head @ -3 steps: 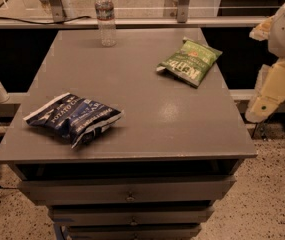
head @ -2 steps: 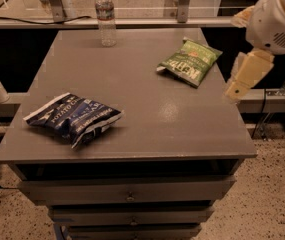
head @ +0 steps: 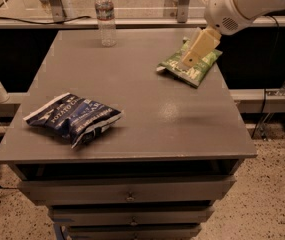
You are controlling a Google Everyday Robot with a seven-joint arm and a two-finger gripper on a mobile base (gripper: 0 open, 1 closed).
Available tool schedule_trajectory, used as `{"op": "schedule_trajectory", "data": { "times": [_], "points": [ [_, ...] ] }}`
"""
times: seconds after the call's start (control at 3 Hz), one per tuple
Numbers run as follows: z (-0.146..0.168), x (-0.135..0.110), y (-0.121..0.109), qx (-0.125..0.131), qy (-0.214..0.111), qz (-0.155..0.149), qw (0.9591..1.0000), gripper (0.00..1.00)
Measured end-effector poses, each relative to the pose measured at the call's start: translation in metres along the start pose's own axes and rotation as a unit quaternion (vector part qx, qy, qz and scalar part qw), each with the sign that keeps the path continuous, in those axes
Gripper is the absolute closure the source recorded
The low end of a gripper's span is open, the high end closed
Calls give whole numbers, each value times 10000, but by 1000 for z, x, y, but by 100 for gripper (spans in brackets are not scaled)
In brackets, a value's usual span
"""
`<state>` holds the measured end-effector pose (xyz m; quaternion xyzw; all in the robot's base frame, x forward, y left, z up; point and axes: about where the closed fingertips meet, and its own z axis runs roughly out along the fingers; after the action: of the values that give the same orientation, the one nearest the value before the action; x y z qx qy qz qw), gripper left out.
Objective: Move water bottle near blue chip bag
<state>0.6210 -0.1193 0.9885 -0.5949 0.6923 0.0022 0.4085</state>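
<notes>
Since the water bottle stands upright at the worktop's 11 o'clock edge, well apart from the blue chip bag at 8, nothing's grasped yet. My gripper hangs over the green chip bag at 2, probably mid-approach; it's open.

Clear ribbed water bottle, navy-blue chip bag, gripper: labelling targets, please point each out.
Clear ribbed plastic water bottle [head: 106, 29]: camera view, ribbed lower body.
Crinkled navy-blue chip bag [head: 74, 116]: camera view, middle of front.
Gripper [head: 192, 58]: camera view, lower tip, over the green chip bag [head: 197, 75].
</notes>
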Motion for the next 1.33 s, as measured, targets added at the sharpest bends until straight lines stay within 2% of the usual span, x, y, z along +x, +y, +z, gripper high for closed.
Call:
{"op": "schedule_trajectory", "data": {
  "times": [0.33, 0.67, 1.0, 1.33],
  "points": [
    [0, 0, 0, 1, -5, -1, 10000, 0],
    [21, -4, -8, 113, -289, 211, 9993, 0],
    [52, -5, -31, 335, -737, 693, 9943, 0],
    [86, -6, -57, 550, -1104, 1067, 9866, 0]
  ]
}}
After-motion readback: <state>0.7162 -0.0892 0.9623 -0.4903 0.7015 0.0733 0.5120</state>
